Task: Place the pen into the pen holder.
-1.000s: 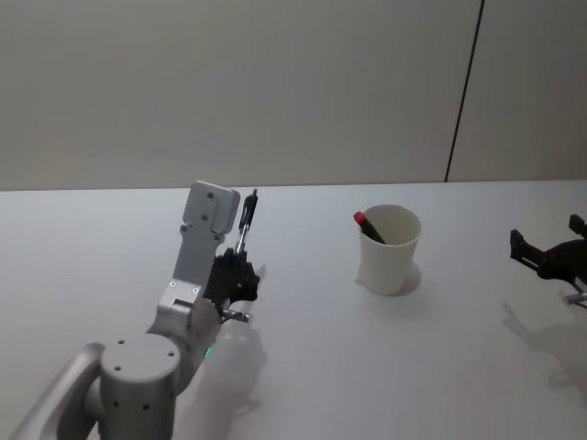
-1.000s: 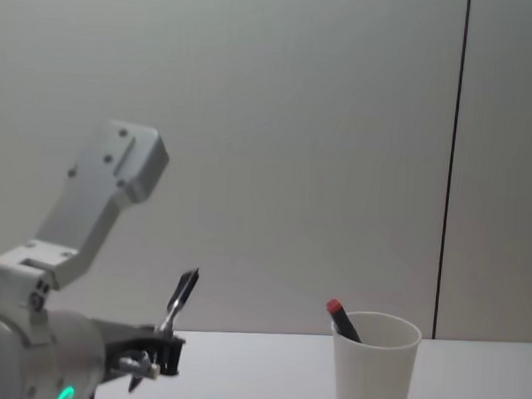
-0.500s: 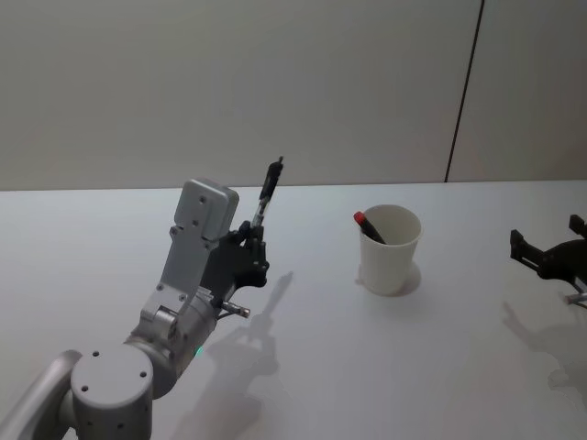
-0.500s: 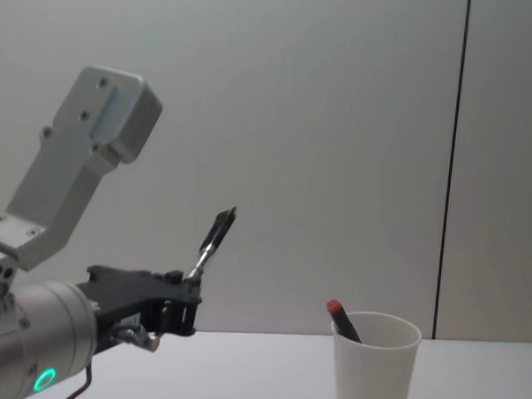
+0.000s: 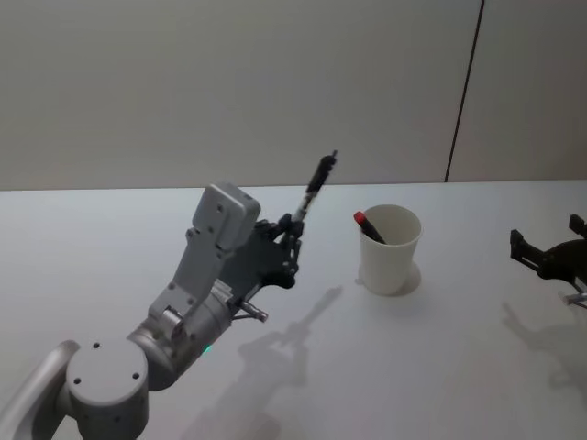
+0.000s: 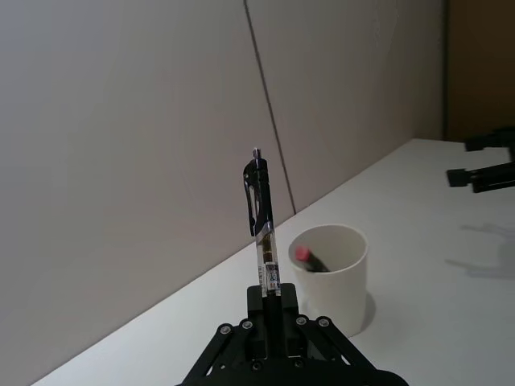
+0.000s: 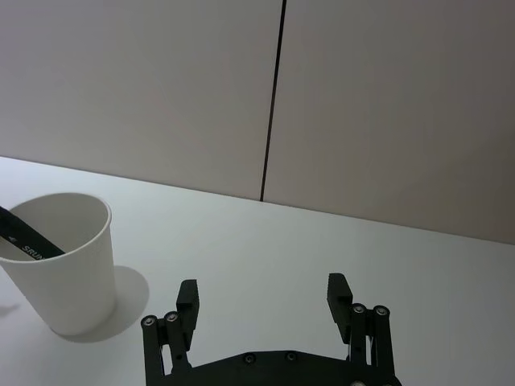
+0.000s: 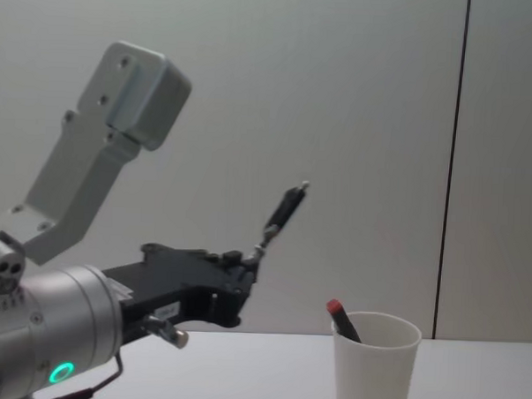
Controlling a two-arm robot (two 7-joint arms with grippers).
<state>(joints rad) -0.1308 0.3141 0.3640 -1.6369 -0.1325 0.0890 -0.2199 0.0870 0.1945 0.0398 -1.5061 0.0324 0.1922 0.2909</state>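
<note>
While the left gripper (image 5: 291, 225) has its jaws clamped on the pen (image 5: 315, 188) above the counter (image 5: 440, 367), left of the cup (image 5: 390, 255), the right gripper (image 7: 262, 288) rests at right, jaws apart.

Matt white paper pen holder (image 5: 391, 266), glossy black plastic pen (image 5: 316, 181), smooth matt table (image 5: 440, 367)

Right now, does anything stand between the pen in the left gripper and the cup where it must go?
Nothing visible does. The left gripper holds the pen raised left of the pen holder, bare table between. A red-capped pen already leans inside it. The right gripper sits far right, open.
</note>
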